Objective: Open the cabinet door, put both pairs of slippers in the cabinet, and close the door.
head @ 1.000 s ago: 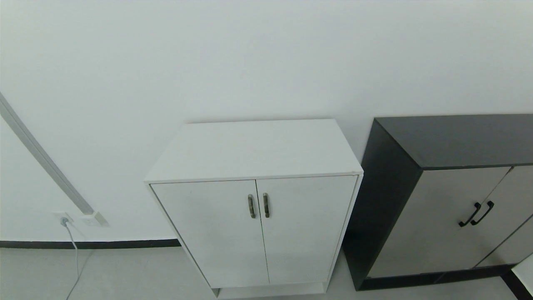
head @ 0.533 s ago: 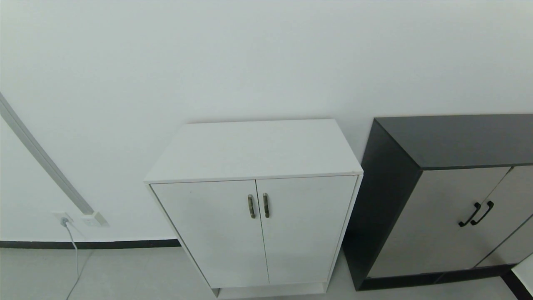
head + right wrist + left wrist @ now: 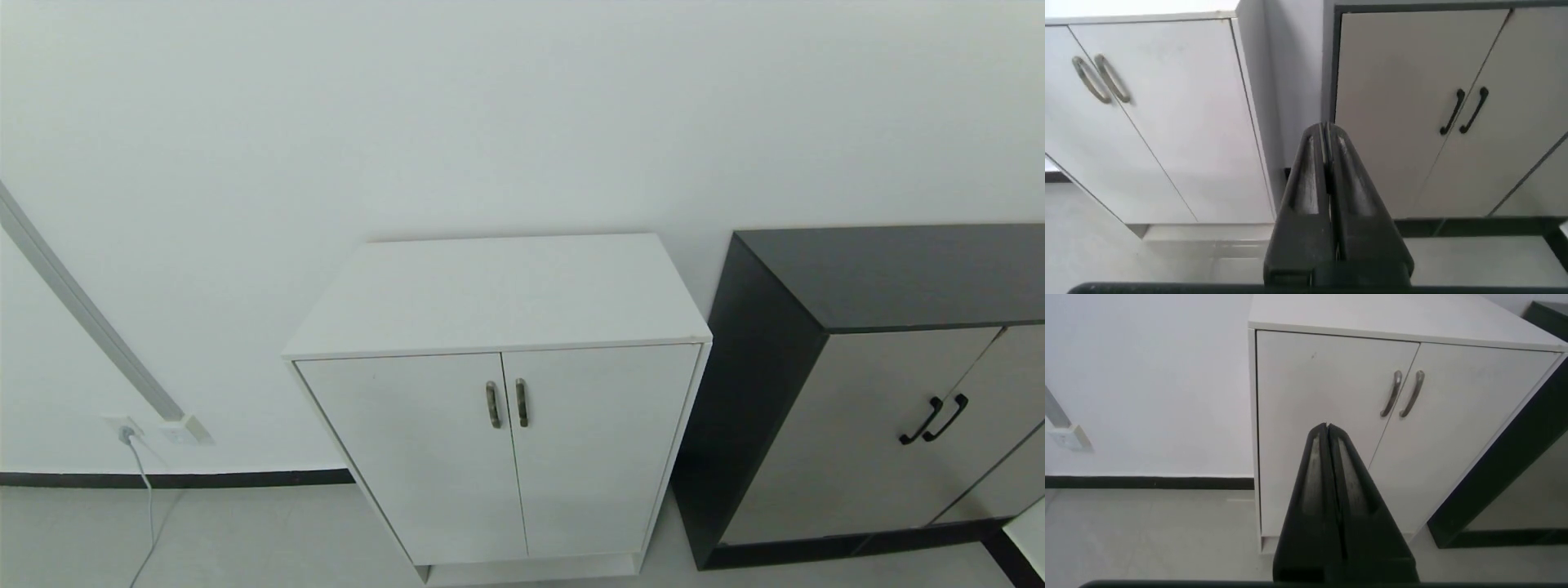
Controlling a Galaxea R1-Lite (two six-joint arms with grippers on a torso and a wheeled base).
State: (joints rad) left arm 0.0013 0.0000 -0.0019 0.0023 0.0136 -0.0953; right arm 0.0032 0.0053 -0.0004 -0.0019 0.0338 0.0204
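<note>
Head view, white cabinet [image 3: 498, 294]: stands on the floor [image 3: 245, 531] against the wall, about mid-view.
Head view, doors: the left door [image 3: 416, 457] and the right door [image 3: 600, 441] are both shut and meet at a thin centre seam.
Head view, handles [image 3: 493, 404]: two upright metal bars side by side, one on each door, just either side of the seam.
Head view, dark cabinet [image 3: 767, 392]: just to the right of the white cabinet, with a narrow gap between them. Its pale doors are shut and carry a pair of black handles [image 3: 935, 418].
Head view, wall socket [image 3: 122, 426]: low on the wall, well to the left of the white cabinet. A cable [image 3: 147, 498] is plugged in and hangs to the floor.
Left wrist view, left gripper [image 3: 1328, 429]: held in the air in front of the white cabinet, apart from it and pointing at the left door. The fingers [image 3: 1315, 474] are pressed flat together.
Left wrist view, handles: nearer the dark cabinet than the fingertips are, and untouched.
Right wrist view, right gripper [image 3: 1327, 129]: held in the air, pointing at the gap between the two cabinets and apart from both. Its fingers [image 3: 1310, 175] are closed against each other.
Right wrist view, cabinets: the doors of both are shut.
</note>
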